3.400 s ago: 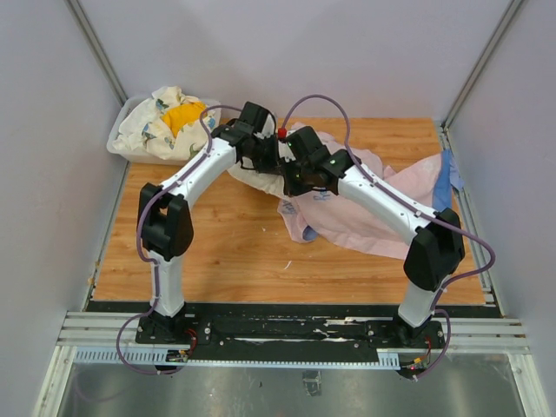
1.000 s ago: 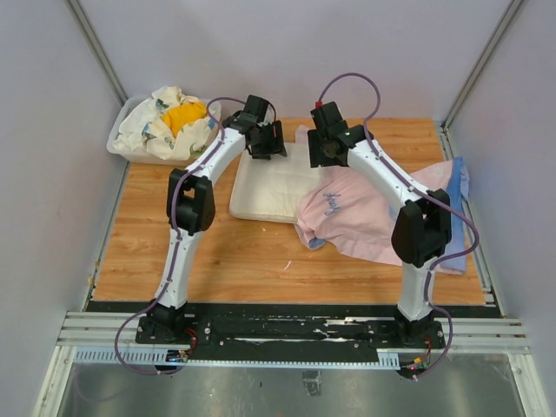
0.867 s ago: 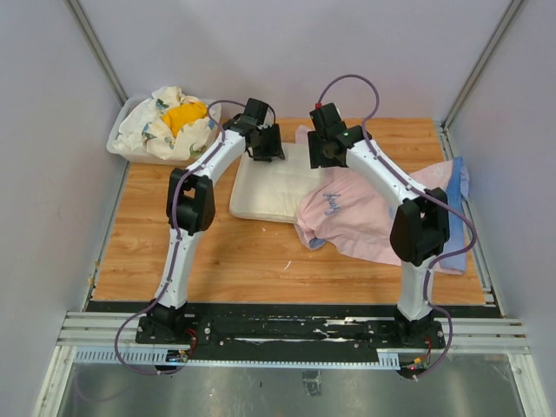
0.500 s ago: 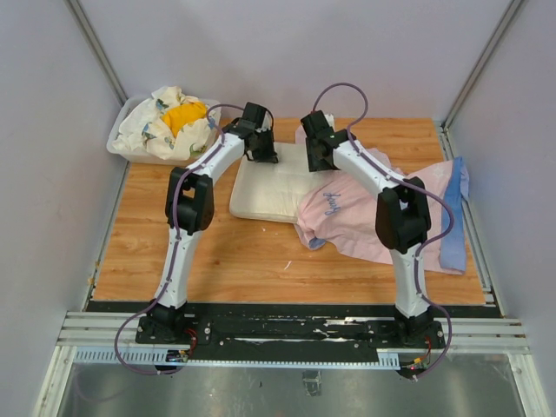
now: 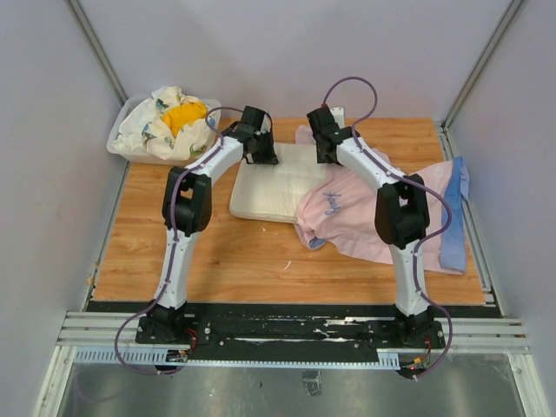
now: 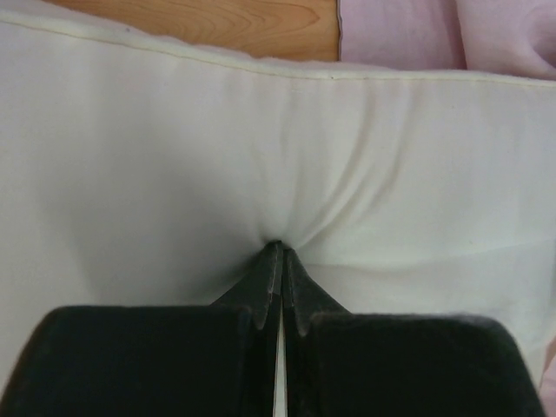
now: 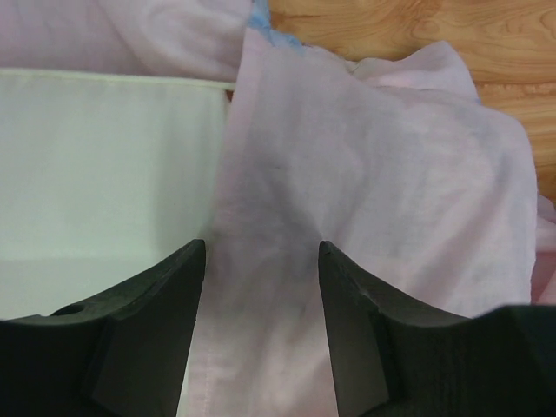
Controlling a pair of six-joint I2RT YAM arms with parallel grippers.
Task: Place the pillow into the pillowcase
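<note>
Our left gripper (image 6: 276, 250) is pinched tight on a pucker of the pillow (image 6: 174, 148), near the middle of its upper edge in the top view. Our right gripper (image 7: 261, 256) stands open over the pillowcase (image 7: 373, 174), whose pink cloth laps the pillow's right edge. Bare table (image 5: 174, 252) lies left of and below the pillow. We count one pillow, one pillowcase and one bin (image 5: 119, 143) holding a cloth bundle (image 5: 174, 117), upper left. Since a second ago the right elbow (image 5: 400, 213) has swung leftward.
</note>
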